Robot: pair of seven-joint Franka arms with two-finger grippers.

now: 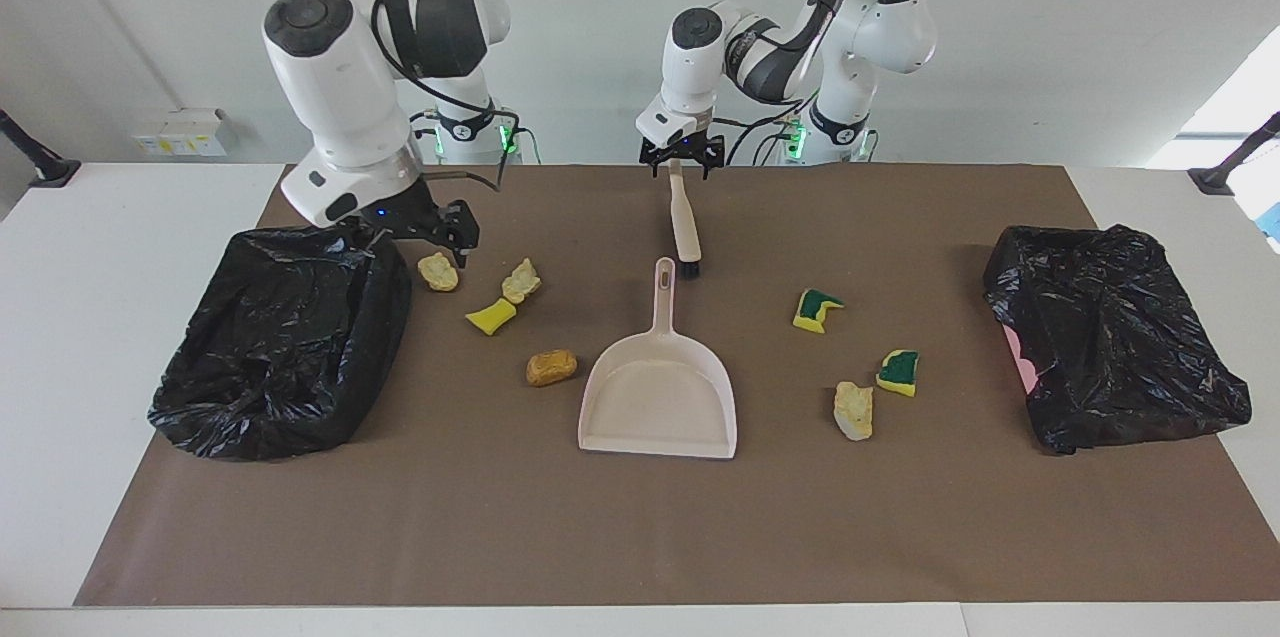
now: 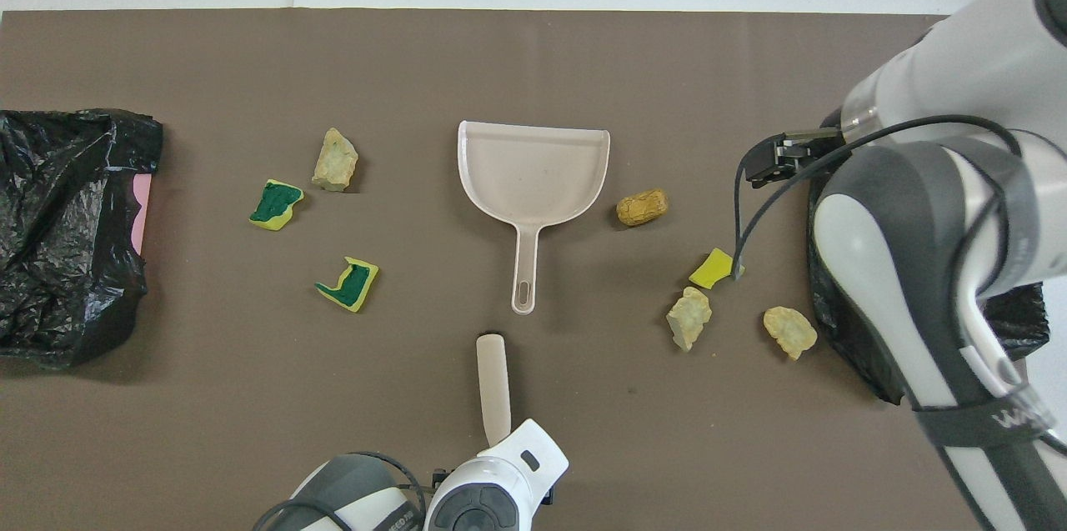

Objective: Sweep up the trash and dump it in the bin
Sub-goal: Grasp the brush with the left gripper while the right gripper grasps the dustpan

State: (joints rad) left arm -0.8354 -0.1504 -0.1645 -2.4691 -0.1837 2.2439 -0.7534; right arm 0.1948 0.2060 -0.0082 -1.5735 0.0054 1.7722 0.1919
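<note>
Several sponge scraps of trash lie on the brown mat: three pale or bright yellow ones [image 1: 490, 316] and an orange-brown one [image 1: 551, 367] toward the right arm's end, and two green-backed ones [image 1: 817, 309] and a pale one [image 1: 854, 410] toward the left arm's end. The beige dustpan [image 1: 660, 397] lies in the middle, handle toward the robots. Just nearer to the robots lies the brush [image 1: 685, 222]. My left gripper [image 1: 681, 165] is open, fingers straddling the brush's handle end. My right gripper [image 1: 425, 239] hangs open well above the mat, near the bin's rim and a pale scrap [image 1: 438, 271].
One black-bagged bin [image 1: 285, 347] stands at the right arm's end of the mat, another [image 1: 1110, 337] at the left arm's end, pink showing at its side. In the overhead view the right arm [image 2: 925, 247] covers part of its bin.
</note>
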